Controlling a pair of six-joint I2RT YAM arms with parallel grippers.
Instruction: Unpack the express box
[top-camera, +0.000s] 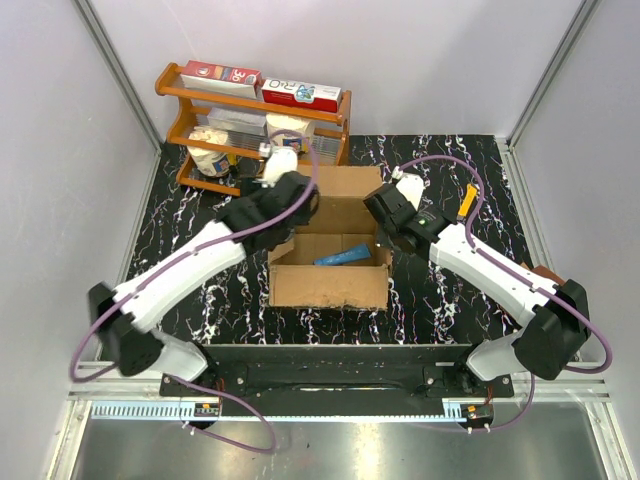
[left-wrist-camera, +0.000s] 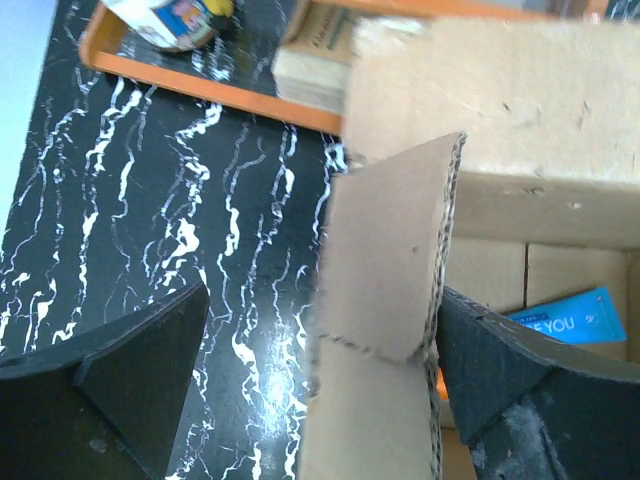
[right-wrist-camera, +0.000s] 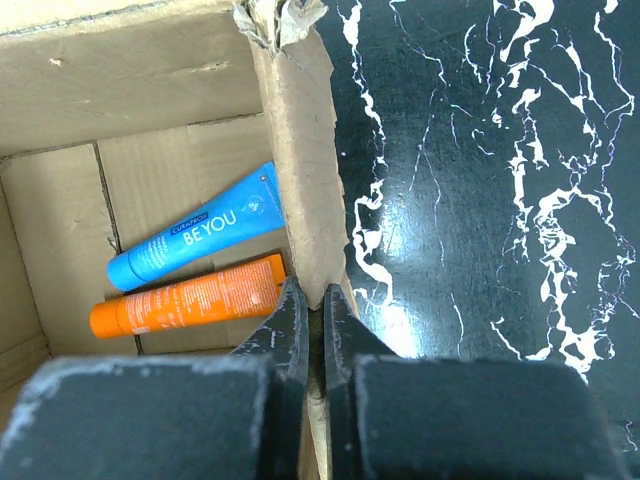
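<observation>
From above, one express box (top-camera: 330, 285) is seen open at the middle of the table (top-camera: 440, 310), with one blue tube (top-camera: 343, 256) inside. At the left wrist, the left hand (left-wrist-camera: 322, 300) is spread wide astride a flap. At the right wrist, the right hand (right-wrist-camera: 315, 300) is clamped on the box wall; two tubes are counted, the blue one beside one orange tube (right-wrist-camera: 185, 300).

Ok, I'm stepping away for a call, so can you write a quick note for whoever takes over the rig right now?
Left gripper: open, one finger either side of the upright left flap of the large brown corrugated cardboard express box, not clamped.
Right gripper: shut on the box's right-hand edge.
Box: mid-table, flaps open.
Done: box opened.
Left: blue plastic tube and orange plastic tube lie on the box floor; lift both out.
</observation>
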